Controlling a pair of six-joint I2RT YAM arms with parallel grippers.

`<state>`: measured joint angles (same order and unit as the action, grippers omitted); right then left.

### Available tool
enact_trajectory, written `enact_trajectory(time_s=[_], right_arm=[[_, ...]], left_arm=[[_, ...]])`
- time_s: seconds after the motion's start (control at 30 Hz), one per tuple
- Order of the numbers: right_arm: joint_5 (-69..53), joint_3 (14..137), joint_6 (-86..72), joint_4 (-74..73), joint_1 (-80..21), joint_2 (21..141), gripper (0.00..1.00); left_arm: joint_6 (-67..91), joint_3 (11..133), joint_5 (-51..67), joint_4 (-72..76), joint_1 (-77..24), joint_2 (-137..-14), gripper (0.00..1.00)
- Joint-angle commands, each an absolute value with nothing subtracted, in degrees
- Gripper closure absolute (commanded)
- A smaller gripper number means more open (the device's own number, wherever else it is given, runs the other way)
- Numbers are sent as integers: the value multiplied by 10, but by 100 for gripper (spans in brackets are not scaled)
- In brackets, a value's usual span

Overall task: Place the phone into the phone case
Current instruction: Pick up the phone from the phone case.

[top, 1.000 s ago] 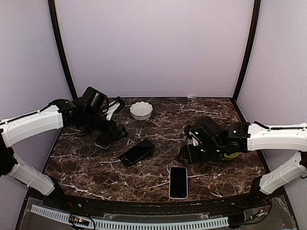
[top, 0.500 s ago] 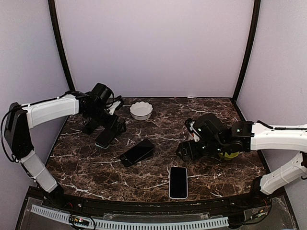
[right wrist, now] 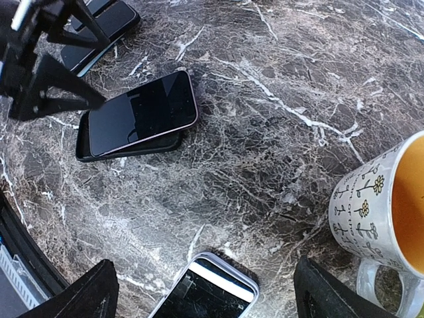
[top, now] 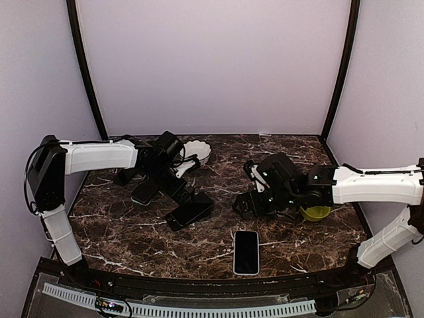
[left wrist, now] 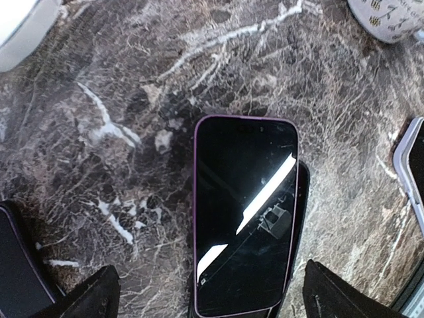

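So the phone point(left wrist: 244, 212) is lying screen-up on top of the black case point(left wrist: 303, 199) on the table point(left wrist: 132, 99), sitting a bit crooked with the case's edge poking out along one side. The left claw point(left wrist: 211, 285) is wide open right above it, a finger on either side of the phone's end, gripping nothing. The right claw point(right wrist: 205, 278) is spread open and empty too, hovering over a white-edged phone point(right wrist: 205, 295) beside a flowery mug point(right wrist: 371, 205).
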<state>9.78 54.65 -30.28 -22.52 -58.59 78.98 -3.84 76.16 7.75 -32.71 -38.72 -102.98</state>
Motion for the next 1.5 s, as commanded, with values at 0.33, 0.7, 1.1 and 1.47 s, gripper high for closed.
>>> enact_trajectory(time_s=[0.33, 0.7, 1.1, 1.47], right_arm=[[78, 538, -360, -171, -582, 779, 7], [87, 513, -356, -127, -582, 777, 7], [62, 488, -384, -95, -584, 783, 7], [65, 504, -374, -122, -584, 792, 7]], left_arm=[[-76, 751, 88, -291, -417, -1026, 1], [-97, 740, 76, -232, -439, -1030, 1], [-100, 747, 18, -167, -463, -1089, 1], [-36, 749, 32, -106, -463, -1127, 1]])
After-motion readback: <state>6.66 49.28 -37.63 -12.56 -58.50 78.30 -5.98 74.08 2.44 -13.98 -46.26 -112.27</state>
